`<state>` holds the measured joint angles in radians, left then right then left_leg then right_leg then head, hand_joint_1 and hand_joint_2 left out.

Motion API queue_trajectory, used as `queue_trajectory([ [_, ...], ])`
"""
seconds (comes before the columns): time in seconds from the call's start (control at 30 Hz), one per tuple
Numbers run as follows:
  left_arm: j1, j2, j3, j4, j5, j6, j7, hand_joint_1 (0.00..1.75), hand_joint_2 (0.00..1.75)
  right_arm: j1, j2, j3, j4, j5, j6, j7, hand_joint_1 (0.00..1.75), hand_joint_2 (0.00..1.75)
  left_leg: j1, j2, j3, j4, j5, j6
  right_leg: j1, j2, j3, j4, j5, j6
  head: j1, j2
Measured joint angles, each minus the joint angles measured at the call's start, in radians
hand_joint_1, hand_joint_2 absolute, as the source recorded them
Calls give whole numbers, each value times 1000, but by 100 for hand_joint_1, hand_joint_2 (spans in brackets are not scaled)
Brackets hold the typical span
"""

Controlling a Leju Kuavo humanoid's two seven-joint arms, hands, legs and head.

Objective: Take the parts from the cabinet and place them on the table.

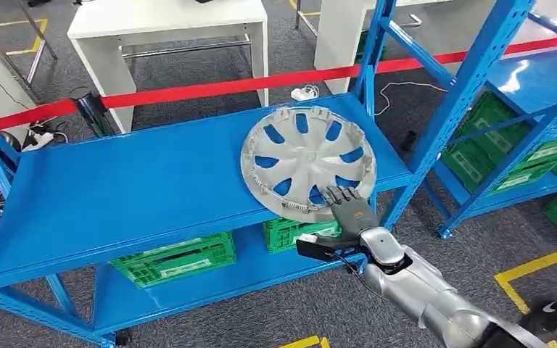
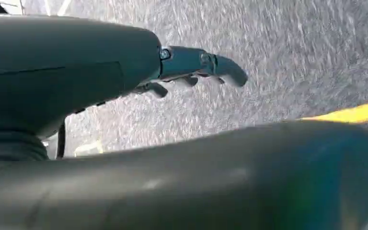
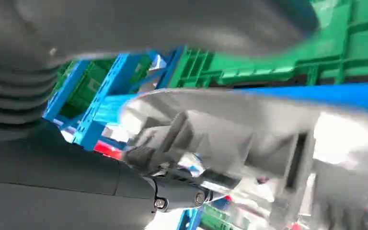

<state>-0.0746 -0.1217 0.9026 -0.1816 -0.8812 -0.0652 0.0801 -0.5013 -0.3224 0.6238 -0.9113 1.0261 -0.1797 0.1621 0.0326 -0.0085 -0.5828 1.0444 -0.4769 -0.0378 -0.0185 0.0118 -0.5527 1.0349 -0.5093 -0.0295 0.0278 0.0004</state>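
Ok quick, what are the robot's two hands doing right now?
Right hand: grips the near rim of the silver hubcap on the blue shelf.
Left hand: holds nothing, fingers apart, over the grey floor.

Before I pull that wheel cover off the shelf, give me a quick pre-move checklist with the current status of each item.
1. Right hand on the wheel cover: ok, fingers lie over its near rim with the thumb below the shelf edge.
2. Firm grip: cannot tell; the right wrist view is blurred, though the cover's underside sits right against the hand.
3. Cover free to lift: ok, it already overhangs the front edge of the blue shelf and nothing rests on it.
4. Blue upright post beside the cover: not ok, it stands close on the right.
5. Left hand: ok, it holds nothing and hangs over the floor.
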Motion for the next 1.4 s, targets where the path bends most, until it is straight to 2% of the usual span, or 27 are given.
queue_trajectory([
  [0.03, -2, 0, 0, 0, 0, 0, -2, 0, 0, 4, 2, -4, -3, 3, 0, 2, 0, 175, -1, 0, 0, 0, 0, 4, 0, 0, 3, -4, -1, -6, 0, 0],
  [0.07, -4, -1, 0, 0, -2, 0, -3, 0, 0, 10, 5, -10, -8, 13, -2, 3, 0, 0, -1, 0, 1, 0, -1, 9, 1, 0, 7, -9, 0, -4, 0, 0],
  [0.13, -5, -3, 0, 0, -8, 0, -3, 0, 0, 24, 8, -22, -23, 34, -13, 2, 0, 0, -2, 0, 1, 0, -2, 14, 0, 0, 11, -17, 5, 3, 0, 0],
  [0.2, -5, -3, 0, 0, -11, 0, -3, 0, 0, 33, 9, -34, -42, 45, -15, -1, 0, 0, -5, 0, 1, 0, -3, 20, -2, 0, 13, -23, 14, 24, 0, 0],
  [0.3, -6, -3, 0, 0, -12, 0, -3, 0, 0, 37, 11, -44, -56, 49, -14, -2, 0, 0, -8, -2, -1, 1, -3, 21, -6, -1, 15, -30, 15, 59, 0, 0],
  [0.33, -6, -3, 0, 0, -12, 0, -3, 0, 0, 39, 11, -48, -59, 50, -16, -2, 0, 0, -8, -2, -1, 1, -3, 22, -8, -1, 16, -31, 15, 68, 0, 0],
  [0.37, -6, -3, 0, 0, -12, 0, -3, 0, 0, 42, 12, -51, -63, 52, -23, -3, 0, 0, -9, -2, -1, 1, -3, 22, -8, -1, 16, -31, 15, 70, 0, 0],
  [0.5, -6, -3, 0, 0, -18, 0, -3, 0, 0, 42, 12, -65, -99, 63, -63, -14, 0, 0, -9, -3, -3, 0, -3, 22, -8, -1, 14, -30, 15, 72, 0, 0],
  [0.73, -13, -9, 0, 0, -18, 0, -9, 0, 0, -58, 24, -73, -136, 75, -31, -45, 0, 0, -9, -3, -2, -4, -2, 20, -8, -1, 12, -28, 14, 71, 0, 0],
  [0.77, -12, -10, 0, 0, -15, 0, -9, 0, 0, -64, 29, -70, -136, 81, -30, -44, 0, 175, -9, -3, -2, -4, -2, 20, -7, -1, 12, -28, 14, 71, 0, 0],
  [1.0, -7, -10, 6, 0, -9, 0, -12, 0, 0, -66, 82, -43, -125, 68, -7, 29, 0, 175, -8, -7, -2, -6, -1, 19, -7, -3, 11, -27, 12, 68, 0, 0],
  [1.17, -2, -7, 11, 0, -12, 0, -17, 0, 0, -55, 85, -43, -115, 7, 57, 32, 0, 175, -8, -7, -3, -6, -2, 19, -7, -3, 11, -28, 11, 69, 0, 0],
  [1.4, 0, -2, 17, 0, -12, 0, -25, 0, 0, -38, 85, -43, -89, -4, 86, 42, 0, 175, -8, -7, -3, -6, -2, 19, -7, -3, 10, -28, 11, 69, 0, 0],
])
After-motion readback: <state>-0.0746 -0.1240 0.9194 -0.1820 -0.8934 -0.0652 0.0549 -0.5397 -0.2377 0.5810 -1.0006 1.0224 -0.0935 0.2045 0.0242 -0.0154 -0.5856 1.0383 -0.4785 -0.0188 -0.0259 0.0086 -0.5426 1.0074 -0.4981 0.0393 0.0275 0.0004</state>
